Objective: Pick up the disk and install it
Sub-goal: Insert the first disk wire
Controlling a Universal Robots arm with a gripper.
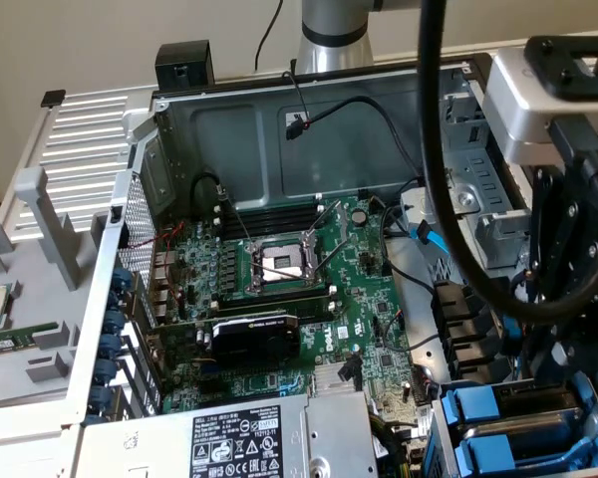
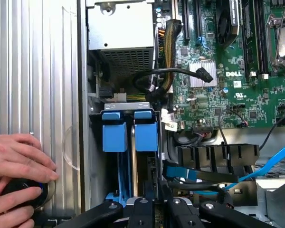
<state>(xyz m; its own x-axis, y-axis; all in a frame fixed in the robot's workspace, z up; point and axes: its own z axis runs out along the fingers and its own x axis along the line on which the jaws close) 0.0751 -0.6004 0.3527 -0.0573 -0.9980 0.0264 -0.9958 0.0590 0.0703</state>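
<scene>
The disk [image 2: 146,135] stands on edge in the drive bay, its blue end tab farthest from my gripper. A second blue carrier [image 2: 115,135] sits right beside it. My gripper [image 2: 155,190] is at the near end of the disk, its black fingers close together and holding nothing. In the exterior view my gripper [image 1: 563,349] hangs low at the right edge of the open case, just above the two blue carriers [image 1: 478,408].
A person's hands [image 2: 19,156] rest on the silver case panel, around a black round object [image 2: 23,192]. The green motherboard [image 1: 309,289], a black graphics card [image 1: 254,339], the power supply [image 1: 249,438] and a blue cable [image 2: 270,164] surround the bay.
</scene>
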